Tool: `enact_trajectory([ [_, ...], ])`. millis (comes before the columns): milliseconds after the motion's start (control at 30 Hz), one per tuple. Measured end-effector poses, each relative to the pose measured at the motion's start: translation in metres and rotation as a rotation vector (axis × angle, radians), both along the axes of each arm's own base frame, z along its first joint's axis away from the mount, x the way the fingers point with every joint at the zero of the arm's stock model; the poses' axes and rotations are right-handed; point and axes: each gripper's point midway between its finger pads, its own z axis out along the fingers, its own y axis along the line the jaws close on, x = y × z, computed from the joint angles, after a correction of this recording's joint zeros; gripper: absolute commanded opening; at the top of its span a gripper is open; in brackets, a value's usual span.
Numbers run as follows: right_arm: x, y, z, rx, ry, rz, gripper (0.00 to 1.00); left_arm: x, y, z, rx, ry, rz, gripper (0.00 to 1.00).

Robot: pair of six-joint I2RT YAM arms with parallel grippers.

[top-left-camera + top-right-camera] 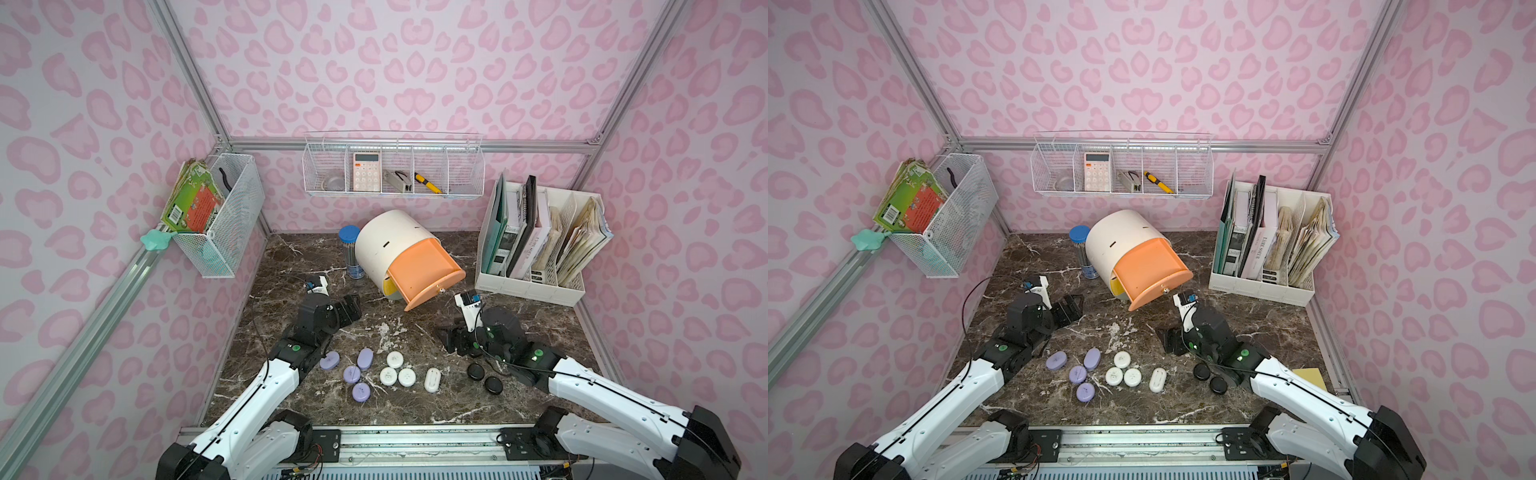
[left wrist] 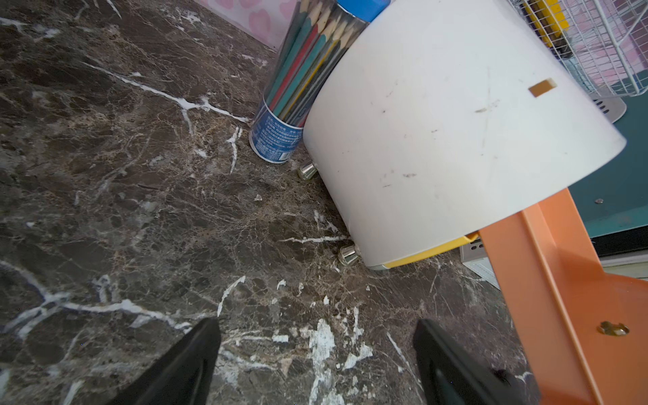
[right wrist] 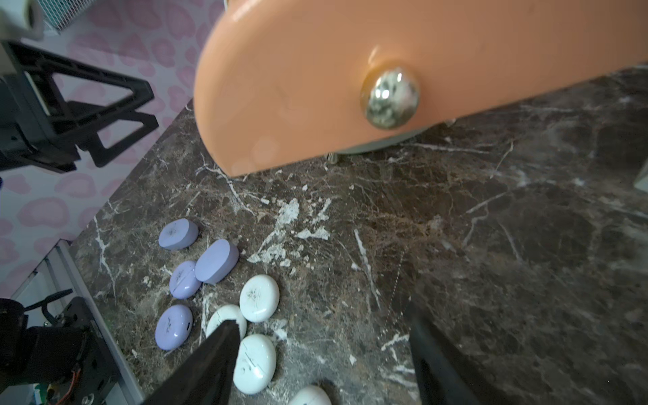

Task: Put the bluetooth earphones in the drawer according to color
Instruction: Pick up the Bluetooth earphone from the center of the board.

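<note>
Peach drawer open, no earphones put away yet.

I see the peach drawer (image 1: 419,262) pulled out of the white cabinet (image 1: 382,237), and as far as I can tell it is empty. Four lilac cases (image 1: 352,374), four white cases (image 1: 395,359) and two black cases (image 1: 476,371) lie on the worktop (image 1: 415,411), well apart from the drawer. More black ones may be hidden under my right arm. My left fingers (image 2: 189,364) and right fingers (image 3: 207,364) both stand apart and hold nothing. I judge that the whole sorting is left to do.
</note>
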Motion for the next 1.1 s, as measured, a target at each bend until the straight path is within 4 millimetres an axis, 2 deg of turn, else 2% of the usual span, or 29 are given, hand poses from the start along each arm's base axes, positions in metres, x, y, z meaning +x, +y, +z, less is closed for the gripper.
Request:
enact_trajectory([
  [333,-0.052,0.008,-0.065,-0.135,0.131,0.058,0.80,0.001,0.004,0.000,0.010,-0.004,0.019,0.91],
  [567,-0.071,0.012,-0.098,-0.200,0.235,0.060,0.80,0.000,0.005,0.003,0.011,-0.012,0.026,0.91],
  [667,-0.078,0.013,-0.111,-0.234,0.275,0.059,0.77,0.000,0.005,0.003,0.011,-0.011,0.026,0.91],
  [867,-0.088,0.021,-0.129,-0.282,0.334,0.083,0.72,0.000,0.005,0.002,0.012,-0.008,0.026,0.91],
  [1100,-0.090,0.044,-0.133,-0.324,0.320,0.114,0.67,-0.001,0.006,0.000,0.016,0.000,0.029,0.91],
])
